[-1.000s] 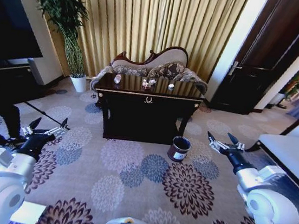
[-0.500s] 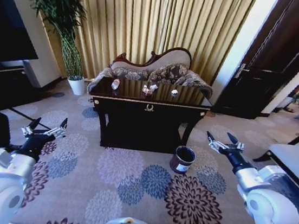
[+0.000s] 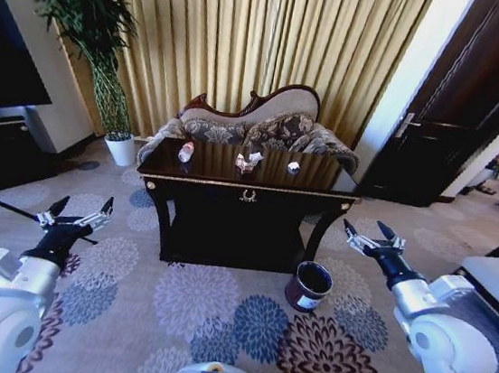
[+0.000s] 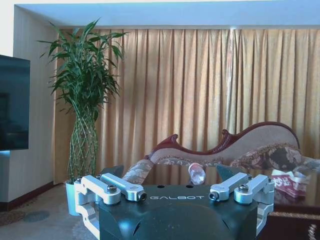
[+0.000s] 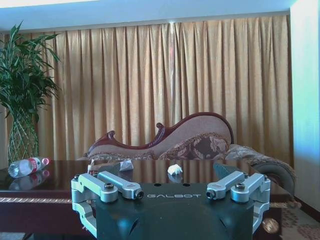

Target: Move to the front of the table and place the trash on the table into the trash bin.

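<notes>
The dark glossy table [image 3: 248, 179] stands straight ahead, a gold emblem on its front. On its top lie a clear bottle with a red cap [image 3: 185, 151], a crumpled wrapper [image 3: 247, 162] and a small white scrap [image 3: 294, 167]. The round dark trash bin [image 3: 308, 287] sits on the carpet by the table's front right leg. My left gripper [image 3: 83, 208] hovers open and empty over the carpet, left of the table. Right of the bin, my right gripper [image 3: 364, 230] is open and empty too. The left wrist view shows the bottle [image 4: 196, 173] and wrapper [image 4: 286, 181]. In the right wrist view are the bottle [image 5: 27, 166] and scrap [image 5: 174, 169].
A patterned sofa [image 3: 257, 124] stands behind the table against gold curtains. A tall plant in a white pot [image 3: 119, 148] is at the back left, with a dark TV [image 3: 1, 56] beside it. A dark door [image 3: 457, 130] is at the right. Floral carpet [image 3: 208, 300] lies ahead.
The whole head view has shifted: the camera has come closer to the table and bin. Both arms keep the same raised pose with open fingers.
</notes>
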Available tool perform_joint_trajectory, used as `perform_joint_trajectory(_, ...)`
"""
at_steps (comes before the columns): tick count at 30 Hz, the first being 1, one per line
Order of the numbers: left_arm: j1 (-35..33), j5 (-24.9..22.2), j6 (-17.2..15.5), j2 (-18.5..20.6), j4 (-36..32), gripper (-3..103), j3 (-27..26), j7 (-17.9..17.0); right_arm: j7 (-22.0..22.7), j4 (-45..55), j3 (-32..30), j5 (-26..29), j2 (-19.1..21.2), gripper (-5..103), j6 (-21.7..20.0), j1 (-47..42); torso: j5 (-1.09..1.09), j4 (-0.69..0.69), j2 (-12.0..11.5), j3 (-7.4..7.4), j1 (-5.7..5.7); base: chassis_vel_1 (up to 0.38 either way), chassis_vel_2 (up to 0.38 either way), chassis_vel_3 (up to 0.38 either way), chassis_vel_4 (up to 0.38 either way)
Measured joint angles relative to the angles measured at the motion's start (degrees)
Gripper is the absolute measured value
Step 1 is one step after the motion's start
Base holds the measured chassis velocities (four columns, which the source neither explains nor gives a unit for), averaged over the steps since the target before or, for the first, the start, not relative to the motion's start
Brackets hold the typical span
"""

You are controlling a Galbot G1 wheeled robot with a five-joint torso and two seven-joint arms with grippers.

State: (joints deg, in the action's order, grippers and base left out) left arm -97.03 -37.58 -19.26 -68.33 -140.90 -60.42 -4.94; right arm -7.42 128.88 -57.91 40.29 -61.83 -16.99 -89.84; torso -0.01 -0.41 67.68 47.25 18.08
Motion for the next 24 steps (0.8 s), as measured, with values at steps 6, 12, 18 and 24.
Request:
perform_joint_trajectory(6, 0.0, 0.0, 0.0, -0.1, -0.1, 100, 0.0, 0.1, 0.0, 0.0, 0.2, -0.1, 0.0, 100, 0.0, 0.1, 0.03, -0.02, 0.0, 0.0, 0.0, -0.223, 0.208, 0.229, -0.216)
perform_joint_trajectory(12, -0.1, 0.0, 0.0, -0.2, -0.2, 100, -0.1, 0.1, 0.0, 0.1, 0.3, -0.1, -0.2, 100, 0.0, 0.0, 0.0, 0.01, 0.0, 0.0, 0.0, -0.23, 0.248, 0.218, -0.248)
perform_joint_trajectory(18, -0.1, 0.0, 0.0, -0.3, -0.4, 100, 0.0, 0.1, 0.0, 0.3, 0.3, -0.1, -0.3, 100, 0.0, -0.1, 0.0, -0.02, 0.0, 0.0, 0.0, -0.226, 0.233, 0.217, -0.239)
perform_joint_trajectory(24, -0.3, 0.0, 0.0, -0.4, -0.8, 100, 0.0, 0.1, 0.0, 0.4, 0.4, -0.1, -0.4, 100, 0.0, -0.1, 0.02, -0.01, 0.0, 0.0, 0.0, -0.232, 0.219, 0.243, -0.212)
